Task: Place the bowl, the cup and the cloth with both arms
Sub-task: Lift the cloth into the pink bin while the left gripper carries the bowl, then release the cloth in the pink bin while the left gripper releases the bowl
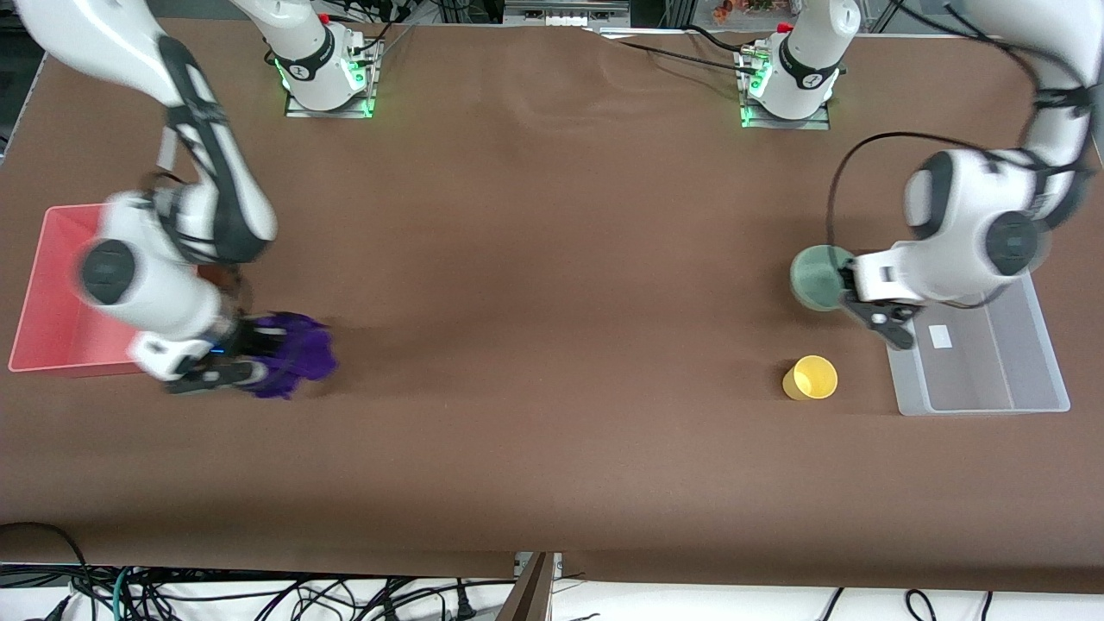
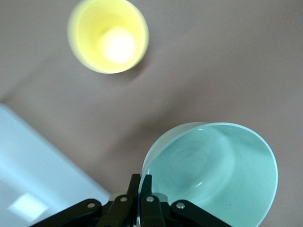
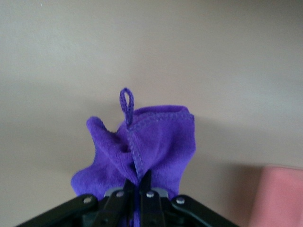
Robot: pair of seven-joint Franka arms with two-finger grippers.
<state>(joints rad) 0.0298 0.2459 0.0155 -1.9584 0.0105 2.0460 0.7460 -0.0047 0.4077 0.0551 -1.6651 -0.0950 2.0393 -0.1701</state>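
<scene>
Front view: left gripper (image 1: 849, 291) clamps the bowl (image 1: 818, 277) beside the clear bin (image 1: 1035, 345); right gripper (image 1: 246, 354) grips the cloth (image 1: 297, 354) beside the pink bin (image 1: 43, 293). Nothing placed yet; cup (image 1: 810, 378) stands untouched on the bench (image 1: 552, 259).

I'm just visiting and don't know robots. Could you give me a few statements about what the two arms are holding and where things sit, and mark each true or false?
1. The left gripper is shut on the rim of the bowl. True.
2. The cup stands inside the clear bin. False: it stands on the table, beside the bin.
3. The right gripper is shut on the cloth. True.
4. The cloth already lies in the pink bin. False: it hangs from the gripper, over the table beside that bin.
5. The cup lies tipped on its side. False: it stands upright, empty.
</scene>
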